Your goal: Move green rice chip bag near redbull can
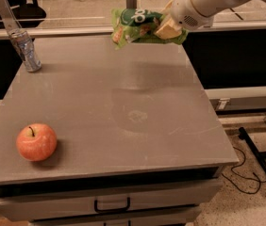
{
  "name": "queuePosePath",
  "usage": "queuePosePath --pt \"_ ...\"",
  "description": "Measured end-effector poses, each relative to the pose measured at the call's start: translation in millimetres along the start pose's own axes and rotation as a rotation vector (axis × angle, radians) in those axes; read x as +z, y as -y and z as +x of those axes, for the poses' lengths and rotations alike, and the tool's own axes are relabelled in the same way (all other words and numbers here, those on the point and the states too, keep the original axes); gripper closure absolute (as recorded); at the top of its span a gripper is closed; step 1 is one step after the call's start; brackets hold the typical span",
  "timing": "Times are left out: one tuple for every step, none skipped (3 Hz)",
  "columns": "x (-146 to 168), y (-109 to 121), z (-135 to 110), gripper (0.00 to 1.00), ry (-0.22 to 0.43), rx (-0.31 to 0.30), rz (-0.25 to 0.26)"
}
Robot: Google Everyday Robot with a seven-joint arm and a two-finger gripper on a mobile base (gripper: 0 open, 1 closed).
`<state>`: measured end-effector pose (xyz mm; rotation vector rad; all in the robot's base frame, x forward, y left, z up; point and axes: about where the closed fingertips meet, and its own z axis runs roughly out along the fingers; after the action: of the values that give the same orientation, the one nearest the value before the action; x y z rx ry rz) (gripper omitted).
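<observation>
Your gripper [169, 28] grips the crinkly green rice chip bag [134, 26] aloft. The slim metal redbull can [25, 51] stands far to its left, the round apple [36, 141] well below-left.

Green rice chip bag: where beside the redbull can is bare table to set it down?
The gripper holds the green rice chip bag above the far edge of the table. Bare: the stretch right of the redbull can, and the strip between it and the apple. Tight only at the can's far-left corner.
</observation>
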<state>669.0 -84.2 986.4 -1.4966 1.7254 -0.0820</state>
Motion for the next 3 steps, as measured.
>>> queuePosePath --pt "31 -6 -19 1.0 0.033 -0.053 -0.045" --pt "83 -17 -43 1.0 0.064 -0.104 -0.107" --pt "129 -30 -60 1.0 0.066 -0.12 -0.154"
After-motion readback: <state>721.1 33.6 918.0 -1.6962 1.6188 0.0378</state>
